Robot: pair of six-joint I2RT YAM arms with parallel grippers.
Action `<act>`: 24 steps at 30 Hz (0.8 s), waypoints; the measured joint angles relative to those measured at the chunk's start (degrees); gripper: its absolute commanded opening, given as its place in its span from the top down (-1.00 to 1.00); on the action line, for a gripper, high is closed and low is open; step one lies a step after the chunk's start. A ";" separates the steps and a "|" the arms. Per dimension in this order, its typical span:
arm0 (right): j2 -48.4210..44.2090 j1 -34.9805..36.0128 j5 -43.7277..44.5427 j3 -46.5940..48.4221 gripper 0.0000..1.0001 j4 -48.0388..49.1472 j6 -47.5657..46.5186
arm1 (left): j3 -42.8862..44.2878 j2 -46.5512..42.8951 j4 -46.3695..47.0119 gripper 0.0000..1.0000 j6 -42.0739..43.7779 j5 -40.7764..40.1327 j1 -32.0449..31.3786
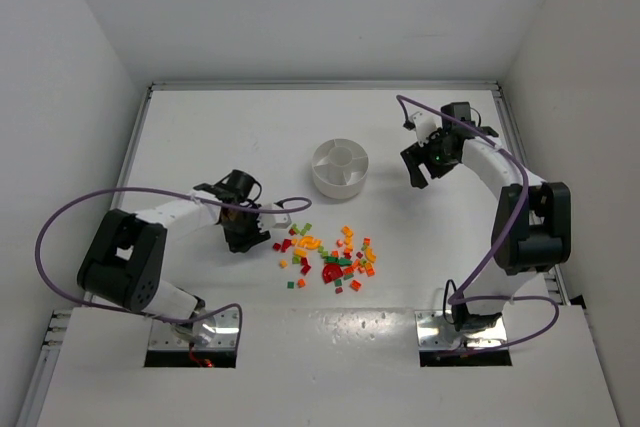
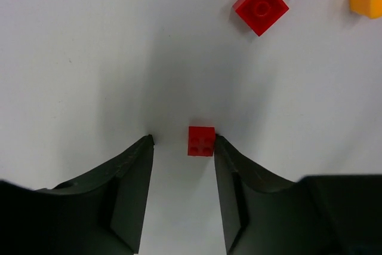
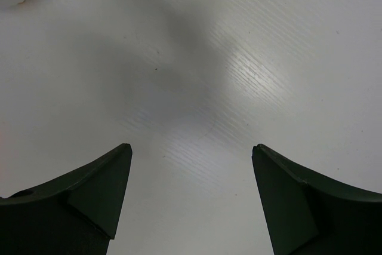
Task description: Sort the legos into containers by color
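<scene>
Logged left claw [image 2: 183, 141] partly open, empty, square red lego [image 2: 201, 140] between tips, against right finger at 3 o'clock; right claw [image 3: 191, 150] wide, empty, farther off.

The bench [image 1: 250, 127] is plain white, and so is the round dish [image 1: 339, 169]. The legos [image 1: 330, 252], scattered toward the near edge, are red, orange, yellow and green. Purple cables [image 1: 100, 193] trail from white-and-black arms [image 1: 175, 212] with black fingers [image 2: 128, 195].
</scene>
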 measured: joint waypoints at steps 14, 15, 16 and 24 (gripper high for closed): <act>0.35 0.00 1.18 0.00 -0.64 0.66 -0.02 | -1.33 -1.95 0.94 0.90 -1.42 -0.35 -1.42; 0.35 0.00 1.11 0.00 -0.64 0.72 -0.02 | -0.04 -1.86 -0.07 0.92 -2.01 0.11 -1.40; 0.35 0.00 1.07 0.00 -0.64 0.76 -0.02 | 1.01 -1.86 -0.33 0.92 -2.38 0.46 -1.40; 0.20 0.00 -1.46 -0.50 -0.61 0.94 0.02 | 27.39 1.70 -0.74 0.92 -13.97 9.75 -1.38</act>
